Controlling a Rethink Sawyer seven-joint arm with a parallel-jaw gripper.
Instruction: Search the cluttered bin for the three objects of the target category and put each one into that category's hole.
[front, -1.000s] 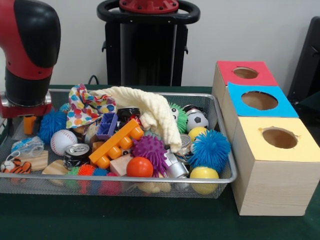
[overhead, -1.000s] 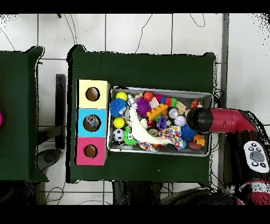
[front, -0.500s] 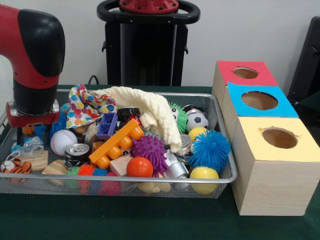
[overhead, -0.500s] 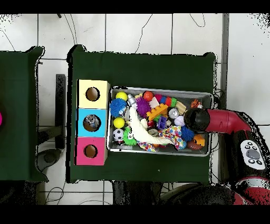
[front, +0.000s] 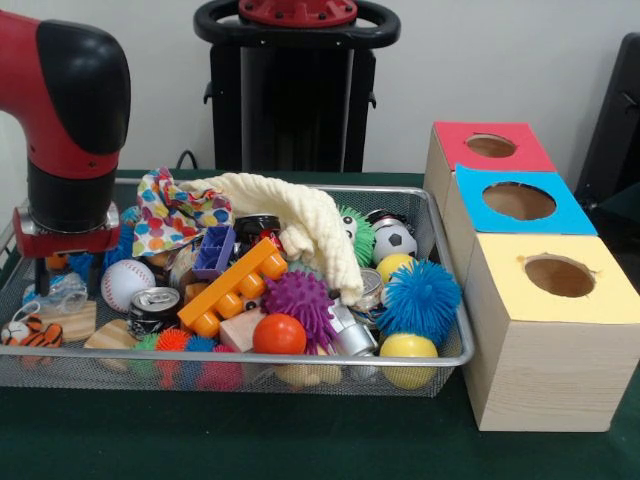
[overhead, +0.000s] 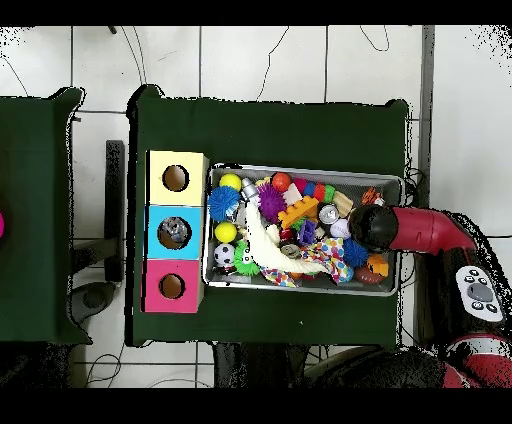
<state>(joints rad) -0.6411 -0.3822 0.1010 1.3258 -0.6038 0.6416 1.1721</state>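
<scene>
1. Arm (front: 62, 120) comes down over the left end of the wire bin (front: 440, 290) in the front view; gripper (front: 68, 272) sits low among the clutter there, next to the baseball (front: 125, 283). Cannot tell how it is set.
2. Target category not stated. Balls are a likely set: baseball, orange ball (front: 279, 335), soccer ball (front: 394, 240), yellow ball (front: 408, 352).
3. Handling, judged: baseball is firm, light, round, prone to roll; take it across its widest part from above.
4. Spiky blue ball (front: 420, 296) looks soft and would squash.
5. Cream cloth (front: 300, 220) drapes mid-bin and may hide items.
6. Boxes with red (front: 490, 146), blue (front: 518, 201) and yellow (front: 559, 276) holes stand just beside the bin's right end.
</scene>
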